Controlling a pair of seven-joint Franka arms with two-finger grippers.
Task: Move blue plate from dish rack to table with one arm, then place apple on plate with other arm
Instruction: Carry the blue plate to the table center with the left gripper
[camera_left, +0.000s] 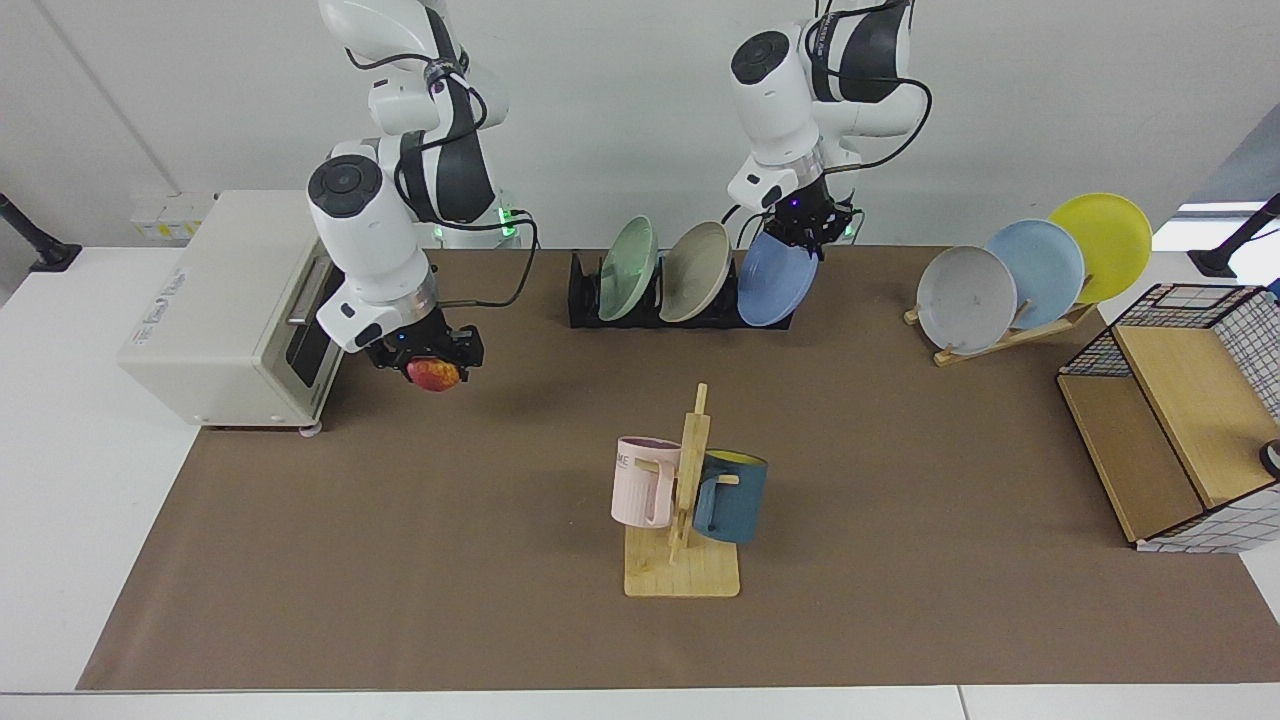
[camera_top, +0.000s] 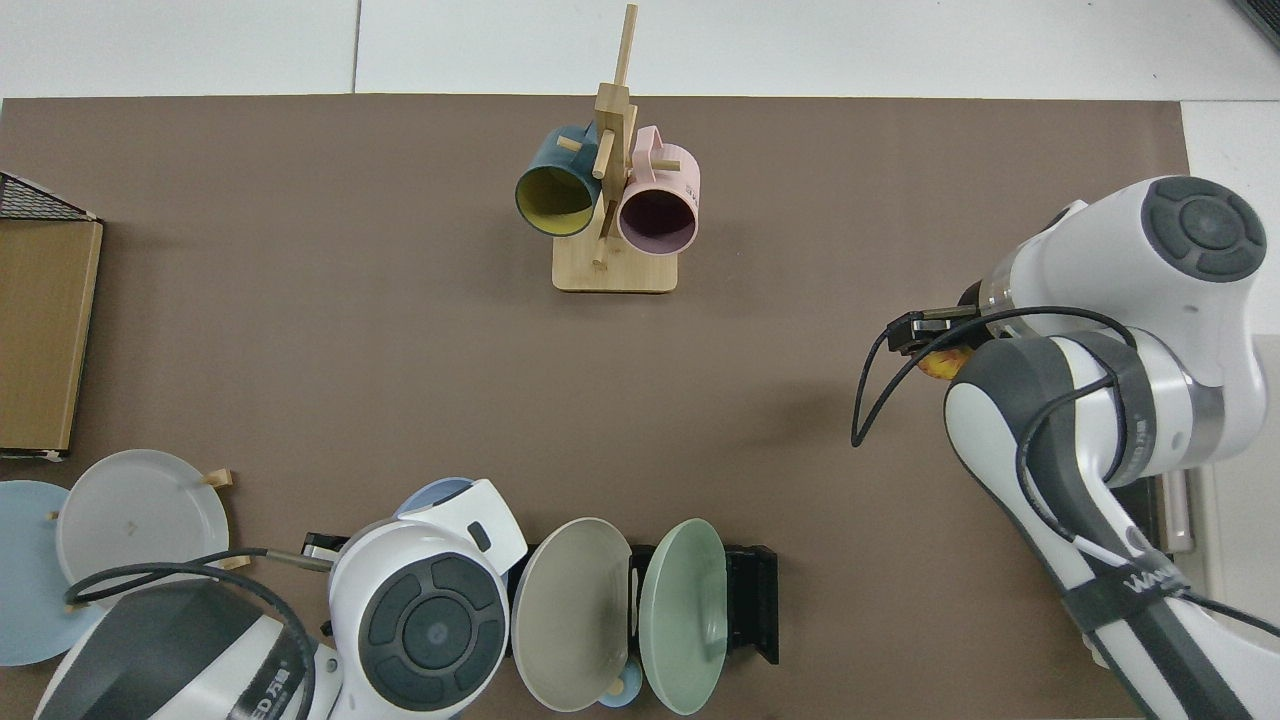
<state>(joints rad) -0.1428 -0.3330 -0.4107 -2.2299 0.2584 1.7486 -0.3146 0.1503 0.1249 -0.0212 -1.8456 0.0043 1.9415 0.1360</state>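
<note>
While our left hand (camera_left: 806, 236) pinches the blue plate's (camera_left: 772, 282) top rim at the rack's (camera_left: 585, 300) end slot, our right hand (camera_left: 432, 358) clamps the apple (camera_left: 434, 374) above the surface (camera_left: 400, 520) beside the toaster oven (camera_left: 225, 300).

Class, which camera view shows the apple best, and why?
The facing view: the apple hangs in plain sight in the right claw, above the table. In the top view only a sliver of it peeks from beneath that arm.
</note>
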